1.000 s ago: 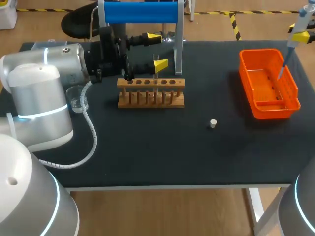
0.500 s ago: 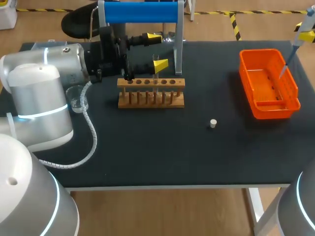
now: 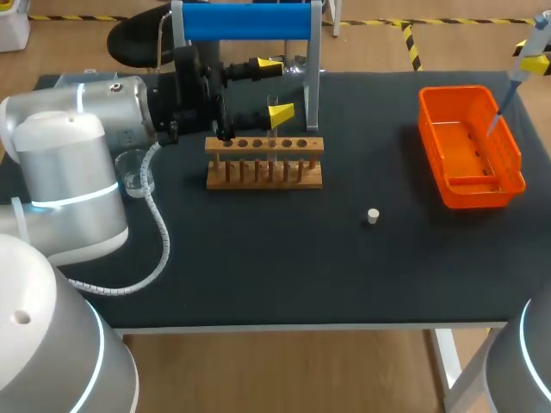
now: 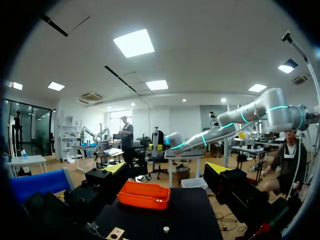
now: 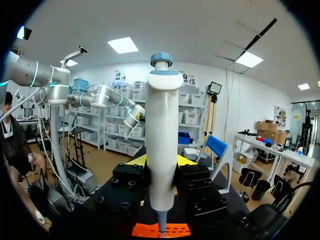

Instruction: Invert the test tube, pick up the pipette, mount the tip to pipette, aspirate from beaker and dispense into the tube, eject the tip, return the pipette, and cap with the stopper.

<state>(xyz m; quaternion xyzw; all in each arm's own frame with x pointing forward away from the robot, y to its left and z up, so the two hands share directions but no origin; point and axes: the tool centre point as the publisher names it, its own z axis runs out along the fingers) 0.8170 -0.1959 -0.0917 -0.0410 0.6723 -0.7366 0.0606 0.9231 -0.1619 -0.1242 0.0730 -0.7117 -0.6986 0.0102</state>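
My right gripper [image 3: 535, 62] is at the table's far right edge, shut on a white pipette [image 3: 523, 57] that hangs upright. In the right wrist view the pipette [image 5: 161, 145] fills the gap between the fingers of the right gripper [image 5: 161, 162]. Its thin tip [image 3: 492, 126] points down over the orange bin [image 3: 508, 144]. My left gripper [image 3: 274, 88] stands wide open, on its side, behind the wooden rack [image 3: 264, 163]. A clear test tube [image 3: 272, 116] stands in the rack by the nearer fingertip. The white stopper [image 3: 373, 215] lies on the mat.
A glass beaker [image 3: 135, 170] stands left of the rack, beside my left arm. The blue pipette stand [image 3: 250, 21] rises behind the rack. From the left wrist, the orange bin [image 4: 144, 194] and the stopper [image 4: 165, 229] lie ahead of the left gripper [image 4: 167, 168].
My right gripper has carried the pipette a little to the right, with the tip still over the orange bin. The left arm has not moved.
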